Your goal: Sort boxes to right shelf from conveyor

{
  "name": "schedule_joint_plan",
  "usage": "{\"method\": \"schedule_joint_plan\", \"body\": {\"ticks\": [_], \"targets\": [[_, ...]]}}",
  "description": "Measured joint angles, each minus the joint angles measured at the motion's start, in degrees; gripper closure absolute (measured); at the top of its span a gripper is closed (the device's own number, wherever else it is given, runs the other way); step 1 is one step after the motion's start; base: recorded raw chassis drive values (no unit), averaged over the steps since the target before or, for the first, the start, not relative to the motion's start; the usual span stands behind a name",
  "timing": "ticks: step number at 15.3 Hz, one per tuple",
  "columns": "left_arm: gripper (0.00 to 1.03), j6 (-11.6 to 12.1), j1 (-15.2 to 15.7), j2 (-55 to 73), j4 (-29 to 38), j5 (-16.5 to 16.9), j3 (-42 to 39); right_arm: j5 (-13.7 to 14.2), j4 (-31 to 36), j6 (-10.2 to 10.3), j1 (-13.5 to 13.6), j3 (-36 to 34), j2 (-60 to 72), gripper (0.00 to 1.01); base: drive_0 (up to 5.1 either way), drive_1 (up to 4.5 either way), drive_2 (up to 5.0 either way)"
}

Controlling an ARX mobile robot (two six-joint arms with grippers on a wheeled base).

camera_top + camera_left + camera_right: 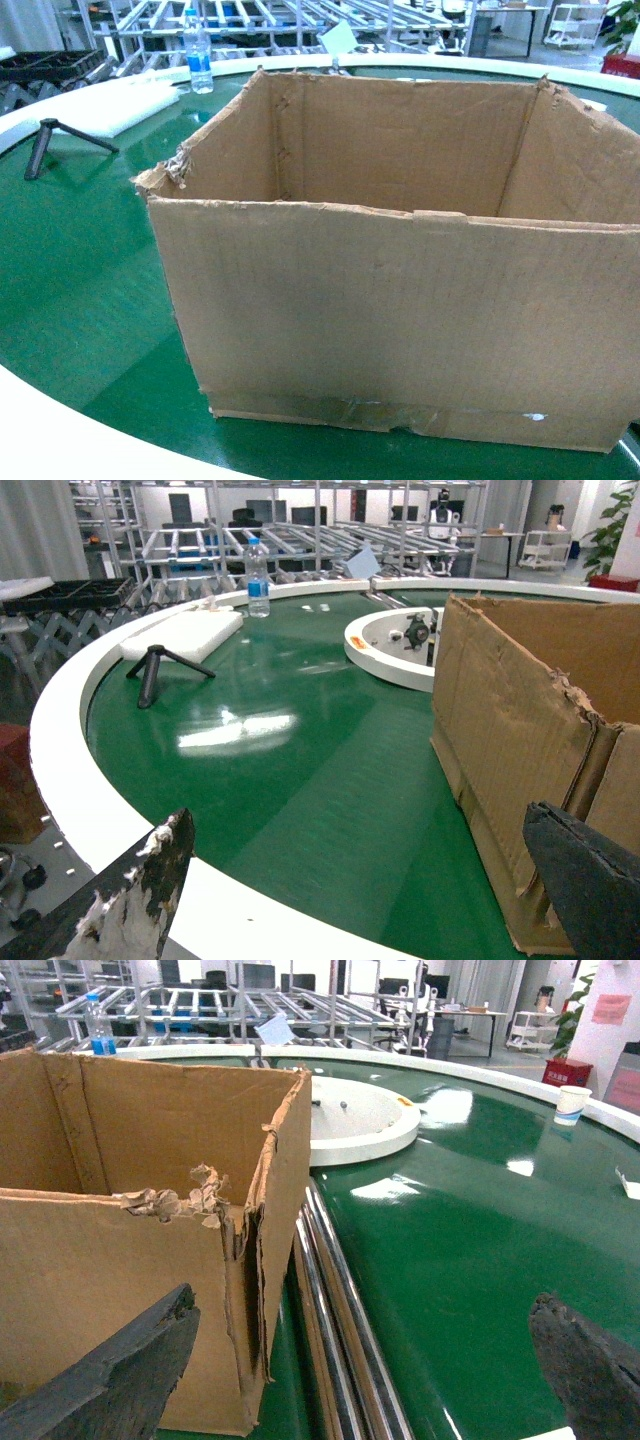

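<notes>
A large brown cardboard box [400,300] with a ragged open top stands on the glossy green conveyor [80,290], close in front of me. Neither gripper shows in the head view. My left gripper [365,880] is open and empty over the belt's near rim. The box [520,710] is just right of it, its near corner close to the right fingertip [590,870]. My right gripper [360,1365] is also open and empty. Its left fingertip [120,1370] is in front of the box [130,1210]. Steel roller racks [250,20] stand behind the belt; I cannot tell which is the right shelf.
On the belt's far left are a water bottle [200,55], a small black tripod [45,145] and a white foam pad [120,105]. Shiny chrome rails [330,1300] run beside the box's right side. A paper cup [572,1103] sits on the far rim. A white hub [395,645] marks the belt's inner curve.
</notes>
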Motion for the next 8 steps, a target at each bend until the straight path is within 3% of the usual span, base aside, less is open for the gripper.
{"method": "schedule_joint_plan", "body": {"ticks": [8], "targets": [[0.05,-0.02,0.00,0.00,0.00,0.00,0.00,-0.02,0.31,0.00,-0.07,0.00,0.09,0.03,0.0,0.00,0.0]]}}
